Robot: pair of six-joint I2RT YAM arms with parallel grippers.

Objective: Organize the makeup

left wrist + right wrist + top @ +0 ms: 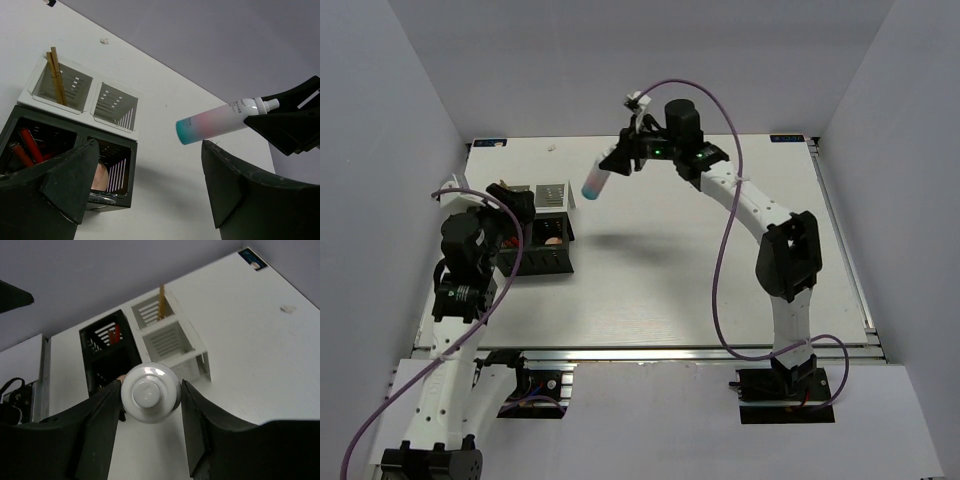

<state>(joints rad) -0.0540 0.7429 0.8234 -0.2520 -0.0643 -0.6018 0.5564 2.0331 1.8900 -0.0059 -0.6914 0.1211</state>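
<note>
Bottle hangs upper centre, pinched by the right gripper. Left gripper gapes wide above the organizer

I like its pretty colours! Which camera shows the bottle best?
The left wrist view: the bottle appears side-on, its whole length showing, teal, pink, then white. The top external view shows it small and tilted above the table. The right wrist view shows only its round white end, clamped in the right tool.

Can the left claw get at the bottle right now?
Probably yes. The left claw is open and empty, and the bottle, gripped at its cap end by the right claw, sticks out in the air with nothing between them.
</note>
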